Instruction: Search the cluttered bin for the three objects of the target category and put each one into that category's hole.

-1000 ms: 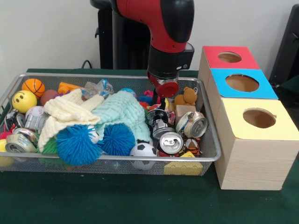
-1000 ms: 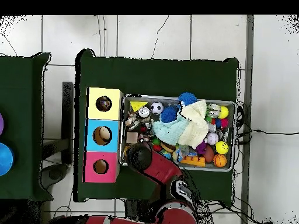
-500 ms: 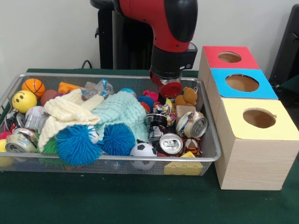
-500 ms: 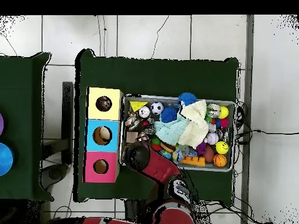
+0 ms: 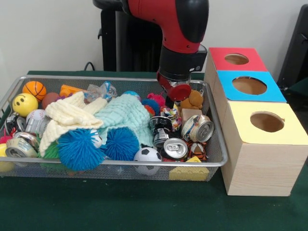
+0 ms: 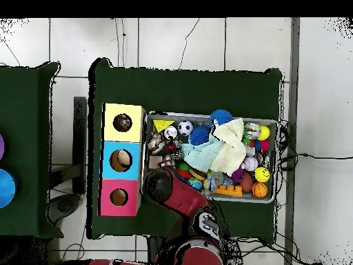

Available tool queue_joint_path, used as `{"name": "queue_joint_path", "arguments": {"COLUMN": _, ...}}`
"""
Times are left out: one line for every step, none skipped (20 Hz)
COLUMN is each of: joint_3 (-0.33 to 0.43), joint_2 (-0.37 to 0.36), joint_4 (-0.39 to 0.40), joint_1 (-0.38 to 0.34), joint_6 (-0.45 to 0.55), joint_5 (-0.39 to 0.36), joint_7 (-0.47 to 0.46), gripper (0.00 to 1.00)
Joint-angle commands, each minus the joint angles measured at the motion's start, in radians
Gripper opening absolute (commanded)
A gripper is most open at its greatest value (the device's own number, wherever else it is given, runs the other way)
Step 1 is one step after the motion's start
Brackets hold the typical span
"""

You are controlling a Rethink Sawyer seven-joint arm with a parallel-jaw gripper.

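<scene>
Gripper [image 5: 174, 98] near bin [image 5: 115, 164] rim

Arm [image 5: 180, 29] down, wrist low.

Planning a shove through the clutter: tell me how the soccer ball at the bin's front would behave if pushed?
The soccer ball looks round and smooth, so it would probably roll. Wedged against the bin rim and a can, it may only shift slightly.
</scene>
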Motion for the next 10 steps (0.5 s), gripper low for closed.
{"name": "queue_joint_path", "arguments": {"joint_3": 0.075, "joint_2": 0.036, "joint_4": -0.082, "joint_1": 0.015, "joint_6": -0.044, "joint_5": 0.031, "joint_7": 0.144, "gripper": 0.00}}
{"name": "queue_joint_path", "arguments": {"joint_3": 0.073, "joint_2": 0.031, "joint_4": -0.080, "joint_1": 0.016, "joint_6": -0.035, "joint_5": 0.032, "joint_7": 0.142, "gripper": 0.00}}
{"name": "queue_joint_path", "arguments": {"joint_3": 0.070, "joint_2": 0.026, "joint_4": -0.079, "joint_1": 0.017, "joint_6": -0.028, "joint_5": 0.032, "joint_7": 0.141, "gripper": 0.00}}
{"name": "queue_joint_path", "arguments": {"joint_3": 0.067, "joint_2": 0.015, "joint_4": -0.075, "joint_1": 0.017, "joint_6": -0.011, "joint_5": 0.032, "joint_7": 0.137, "gripper": 0.00}}
{"name": "queue_joint_path", "arguments": {"joint_3": 0.063, "joint_2": 0.008, "joint_4": -0.073, "joint_1": 0.019, "joint_6": -0.003, "joint_5": 0.033, "joint_7": 0.137, "gripper": 0.00}}
{"name": "queue_joint_path", "arguments": {"joint_3": 0.050, "joint_2": -0.004, "joint_4": -0.072, "joint_1": 0.027, "joint_6": 0.013, "joint_5": 0.036, "joint_7": 0.137, "gripper": 0.00}}
{"name": "queue_joint_path", "arguments": {"joint_3": 0.037, "joint_2": -0.016, "joint_4": -0.070, "joint_1": 0.034, "joint_6": 0.030, "joint_5": 0.039, "joint_7": 0.136, "gripper": 0.00}}
{"name": "queue_joint_path", "arguments": {"joint_3": 0.007, "joint_2": -0.035, "joint_4": -0.074, "joint_1": 0.052, "joint_6": 0.065, "joint_5": 0.043, "joint_7": 0.133, "gripper": 0.00}}
{"name": "queue_joint_path", "arguments": {"joint_3": -0.009, "joint_2": -0.045, "joint_4": -0.076, "joint_1": 0.061, "joint_6": 0.084, "joint_5": 0.044, "joint_7": 0.132, "gripper": 0.00}}
{"name": "queue_joint_path", "arguments": {"joint_3": -0.032, "joint_2": -0.064, "joint_4": -0.079, "joint_1": 0.073, "joint_6": 0.118, "joint_5": 0.043, "joint_7": 0.128, "gripper": 0.00}}
